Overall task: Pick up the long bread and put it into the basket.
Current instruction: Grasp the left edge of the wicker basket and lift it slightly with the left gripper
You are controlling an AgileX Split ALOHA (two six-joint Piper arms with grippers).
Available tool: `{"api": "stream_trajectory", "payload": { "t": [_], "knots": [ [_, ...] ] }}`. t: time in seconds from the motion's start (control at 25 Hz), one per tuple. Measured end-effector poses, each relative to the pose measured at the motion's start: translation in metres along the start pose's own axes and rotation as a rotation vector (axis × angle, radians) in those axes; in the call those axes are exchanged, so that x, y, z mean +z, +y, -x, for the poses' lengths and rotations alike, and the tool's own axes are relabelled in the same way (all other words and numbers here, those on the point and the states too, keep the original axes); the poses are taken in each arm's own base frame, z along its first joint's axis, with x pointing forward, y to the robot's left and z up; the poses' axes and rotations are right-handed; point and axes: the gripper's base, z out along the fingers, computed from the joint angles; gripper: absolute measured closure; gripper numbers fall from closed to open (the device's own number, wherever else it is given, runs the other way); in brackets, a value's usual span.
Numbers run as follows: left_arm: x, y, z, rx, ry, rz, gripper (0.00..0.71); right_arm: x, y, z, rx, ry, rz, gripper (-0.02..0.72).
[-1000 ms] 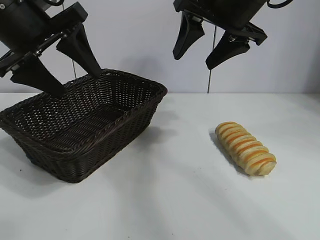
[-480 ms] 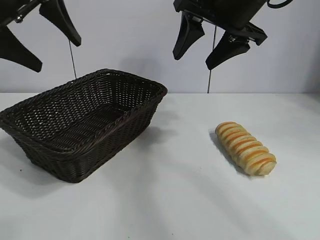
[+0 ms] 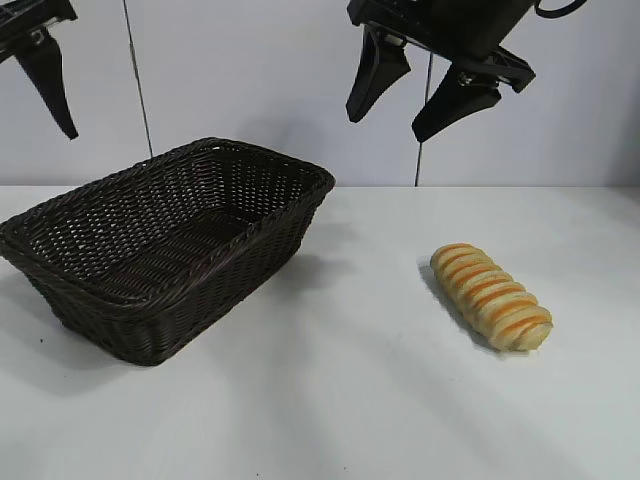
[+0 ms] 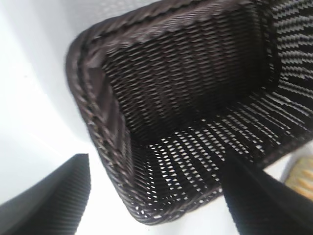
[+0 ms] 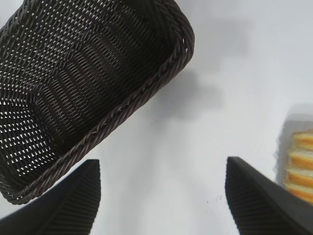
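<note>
The left end effector (image 3: 40, 75) has swung up and away from the basket (image 3: 260, 160). A second ago its two dark fingers hung right over the far left rim; now only one finger shows, high in the exterior view's top left corner, well clear of the wicker. That leaves the basket's mouth unobstructed, which suits the task, since the bread has to come in from the other side. The right end effector (image 3: 412, 85) has not budged: it hangs high above the desk (image 3: 350, 400), between basket and loaf, jaws spread wide with nothing between them.

The long bread (image 3: 491, 297) lies untouched on the desk, well apart from the basket and off to its right, so the pick-up has not begun. By my reckoning the right arm is the one placed to fetch it.

The left wrist view looks straight down into the basket (image 4: 195, 98), showing its woven floor bare, and both left fingers (image 4: 54, 200) set wide with nothing held, which the exterior view cannot confirm. At that view's edge a pale tan patch is probably the loaf, though it is too blurred to be sure. The right wrist view catches the bread (image 5: 299, 164) just beside one finger, ridges and orange stripes plain, and the basket's corner (image 5: 181, 39) opposite.
</note>
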Motion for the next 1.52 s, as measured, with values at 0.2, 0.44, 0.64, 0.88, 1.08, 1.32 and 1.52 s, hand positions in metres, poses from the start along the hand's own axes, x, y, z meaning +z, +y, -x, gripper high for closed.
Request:
{"api": "stream_trajectory", "payload": {
  "t": [0.2,0.44,0.64,0.88,1.08,1.32,1.52],
  "knots": [
    [0.012,0.009,-0.004,-0.033,-0.007,0.001,0.168,0.0,0.0,0.0,0.0,0.0,0.0,0.185],
    [0.024,0.015,-0.007,-0.066,-0.025,-0.035,0.168,0.0,0.0,0.0,0.0,0.0,0.0,0.185],
    [0.028,0.014,-0.006,-0.079,-0.045,-0.064,0.168,0.0,0.0,0.0,0.0,0.0,0.0,0.185],
    [0.051,0.016,-0.004,-0.095,-0.012,-0.021,0.168,0.0,0.0,0.0,0.0,0.001,0.0,0.185],
    [0.073,0.014,0.001,-0.122,-0.01,-0.032,0.168,0.0,0.0,0.0,0.0,0.001,0.0,0.185],
    [0.102,0.02,0.001,-0.138,0.023,0.025,0.168,0.0,0.0,0.0,-0.001,0.001,-0.001,0.185],
    [0.105,0.02,0.002,-0.139,0.021,0.025,0.275,0.0,0.0,0.0,-0.001,0.001,-0.001,0.185]
  ]
}}
